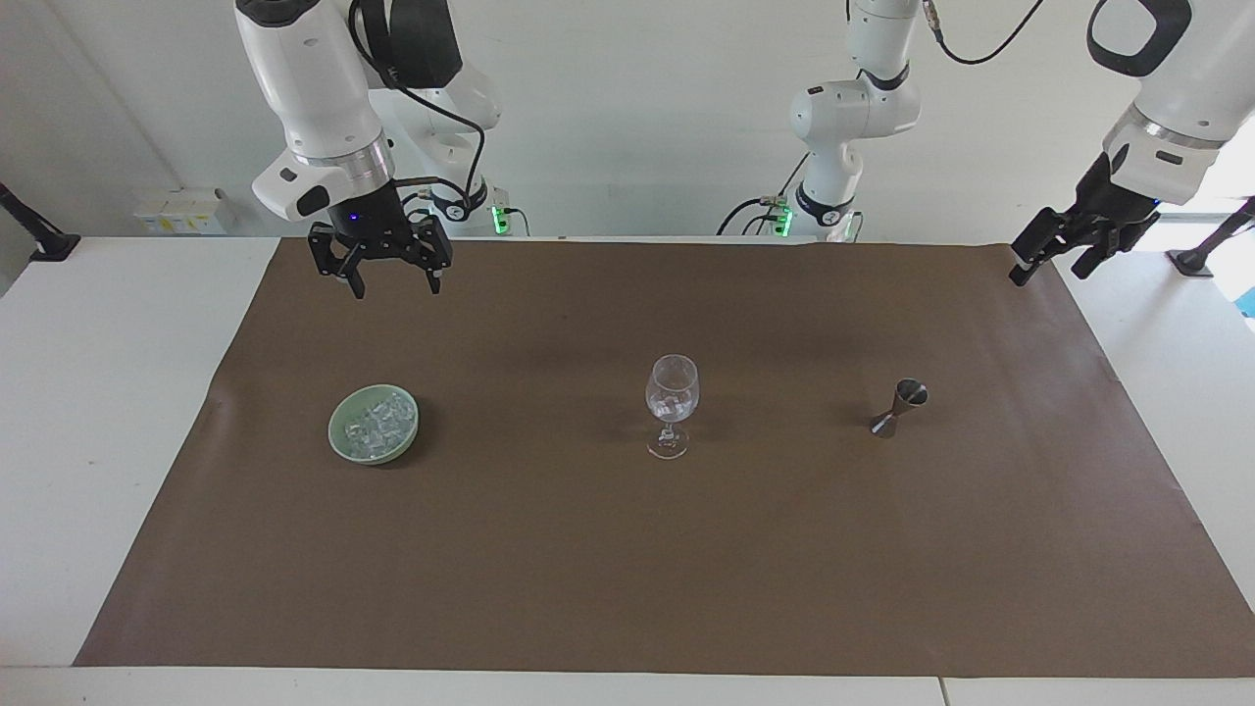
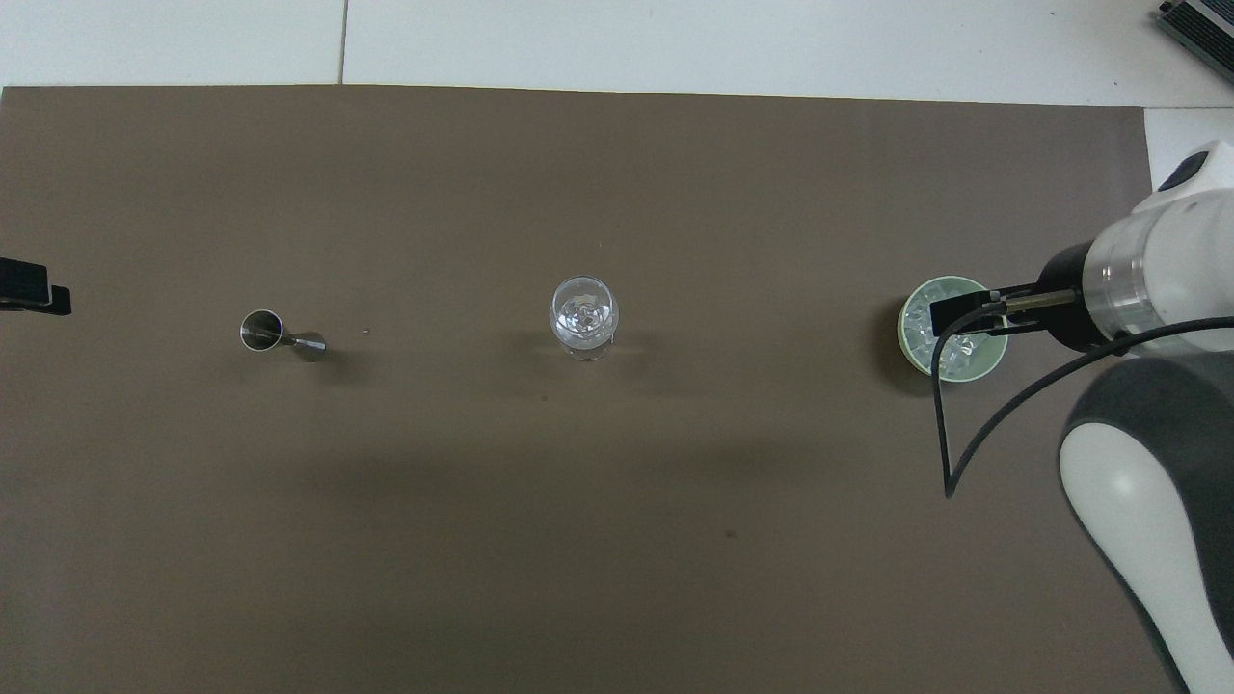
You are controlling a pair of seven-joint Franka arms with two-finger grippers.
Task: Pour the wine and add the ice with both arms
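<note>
I've got both arms up off the tabletop w/ nothing in either one. Right gripper hangs over the brown mat near the robots' edge, at the right arm's end; its fingers are spread apart, released, pointing straight down. From the overhead cam the right arm's wrist covers part of the pale green bowl, but the facing cam shows the gripper well above it and not touching. Left gripper is raised over the mat's corner at the left arm's end, by the robots' edge, pointing nearly straight down; fingers look apart too, empty. In the overhead cam only a black tip shows at the frame edge. Task items sit in a row across the mid mat, well apart from each other: the bowl toward the right arm's end, w/ the ice piled inside it as small clear cubes; the wine glass upright in the centre, w/ a few ice cubes already in its bowl; the metal jigger toward the left arm's end. The jigger looks upright in the facing cam; I can't tell if there's anything in it. Can't make out any liquid in the glass either. Neither gripper is touching any item.
</note>
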